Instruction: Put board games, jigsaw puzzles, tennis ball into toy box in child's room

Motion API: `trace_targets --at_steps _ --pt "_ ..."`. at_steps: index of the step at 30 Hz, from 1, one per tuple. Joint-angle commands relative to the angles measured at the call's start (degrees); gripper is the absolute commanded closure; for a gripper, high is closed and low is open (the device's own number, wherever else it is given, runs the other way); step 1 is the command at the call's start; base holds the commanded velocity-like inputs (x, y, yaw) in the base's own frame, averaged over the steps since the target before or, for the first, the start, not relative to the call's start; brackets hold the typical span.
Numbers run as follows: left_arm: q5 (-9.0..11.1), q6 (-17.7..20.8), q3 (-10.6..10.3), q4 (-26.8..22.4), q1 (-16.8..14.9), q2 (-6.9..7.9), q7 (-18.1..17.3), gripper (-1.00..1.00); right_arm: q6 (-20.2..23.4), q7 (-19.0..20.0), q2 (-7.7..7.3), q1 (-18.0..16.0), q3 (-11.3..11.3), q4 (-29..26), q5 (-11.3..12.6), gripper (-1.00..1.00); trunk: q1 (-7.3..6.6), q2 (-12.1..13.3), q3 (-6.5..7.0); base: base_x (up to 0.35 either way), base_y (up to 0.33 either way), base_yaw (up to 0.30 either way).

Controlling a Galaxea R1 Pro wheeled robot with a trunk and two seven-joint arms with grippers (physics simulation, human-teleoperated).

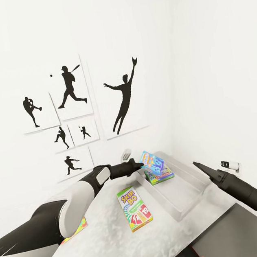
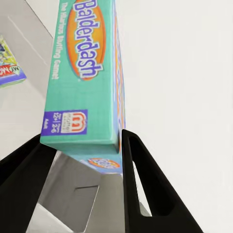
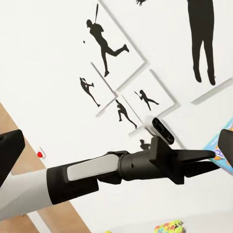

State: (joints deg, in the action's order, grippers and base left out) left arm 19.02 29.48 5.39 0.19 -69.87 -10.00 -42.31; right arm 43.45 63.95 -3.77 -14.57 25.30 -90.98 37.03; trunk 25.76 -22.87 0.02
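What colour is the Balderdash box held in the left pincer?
Teal-green, with an orange oval behind the blue title; the Balderdash box shows best in the left wrist view.

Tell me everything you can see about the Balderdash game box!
The Balderdash box is a flat teal cardboard box with its name in blue letters on an orange oval and a small purple badge near one end. The left gripper is pinching it between two black fingers. In the head view it hangs tilted above the grey toy box, over another colourful box already inside.
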Motion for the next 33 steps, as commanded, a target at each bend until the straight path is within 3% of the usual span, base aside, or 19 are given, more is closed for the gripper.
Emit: trace_targets --at_steps 1,33 --pt "0.1 0.5 0.6 0.0 0.0 0.00 0.3 1.00 0.3 0.0 0.02 0.0 0.0 0.0 0.2 -1.00 0.02 0.0 -0.02 0.000 0.000 0.000" --pt "0.1 -0.1 0.6 -0.1 1.4 0.00 -1.1 1.00 0.2 -0.4 -0.06 0.0 0.2 0.1 0.2 -1.00 0.02 0.0 0.07 -0.017 0.007 -0.005"
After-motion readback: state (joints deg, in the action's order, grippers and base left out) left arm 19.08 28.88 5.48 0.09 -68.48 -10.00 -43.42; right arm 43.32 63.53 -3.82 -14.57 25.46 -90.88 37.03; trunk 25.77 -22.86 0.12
